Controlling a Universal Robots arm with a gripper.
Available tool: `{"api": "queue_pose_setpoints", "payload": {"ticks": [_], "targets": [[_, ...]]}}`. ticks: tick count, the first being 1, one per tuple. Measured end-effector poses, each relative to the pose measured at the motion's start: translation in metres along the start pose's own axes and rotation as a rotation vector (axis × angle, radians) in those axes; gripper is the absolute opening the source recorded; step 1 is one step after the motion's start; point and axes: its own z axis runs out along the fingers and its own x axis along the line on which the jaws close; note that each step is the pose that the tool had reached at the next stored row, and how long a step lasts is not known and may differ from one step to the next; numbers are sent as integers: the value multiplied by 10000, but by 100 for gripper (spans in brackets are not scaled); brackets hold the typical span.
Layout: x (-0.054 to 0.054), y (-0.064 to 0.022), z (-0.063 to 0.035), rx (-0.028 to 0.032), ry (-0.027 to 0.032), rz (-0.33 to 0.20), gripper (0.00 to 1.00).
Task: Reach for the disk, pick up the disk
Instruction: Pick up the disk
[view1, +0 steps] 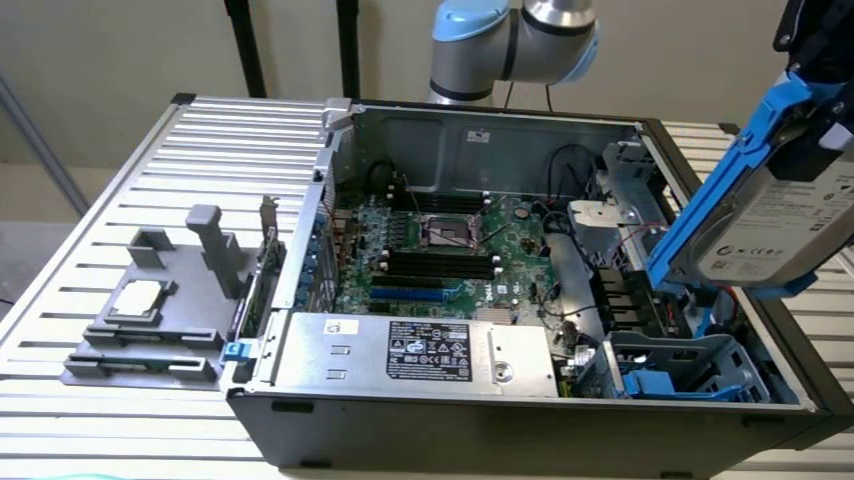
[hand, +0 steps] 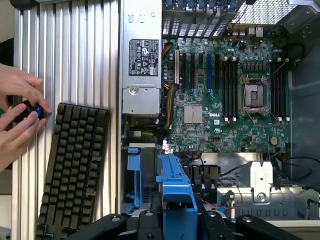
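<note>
The disk (view1: 787, 210), a silver-grey drive with a white label in bright blue rails, hangs tilted in the air above the open case's drive corner, at the exterior view's right. My gripper (view1: 809, 50) grips its upper end from above and is shut on it. In the wrist view the disk's blue rail (hand: 175, 192) runs down between my dark fingers (hand: 145, 222), with the gripper (hand: 176, 220) closed around it. The disk touches nothing below it.
The open computer case (view1: 400, 430) holds a green motherboard (view1: 441, 250), a silver power supply box (view1: 414, 350) and a blue drive bay (view1: 681, 375) under the disk. A grey fixture (view1: 154, 310) sits on the slatted table. A person's hands (hand: 17, 115) rest beside a black keyboard (hand: 72, 170).
</note>
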Motion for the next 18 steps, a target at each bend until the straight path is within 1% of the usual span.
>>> {"api": "queue_pose_setpoints", "payload": {"ticks": [3, 5, 6, 9, 18], "targets": [[86, -20, 10, -6, -114, -4, 33], [150, -25, 18, -9, -206, -5, 33], [180, -26, 22, -10, -243, -5, 33], [216, -27, 27, -12, -301, -16, 33], [216, -28, 27, -14, -301, -17, 33]]}}
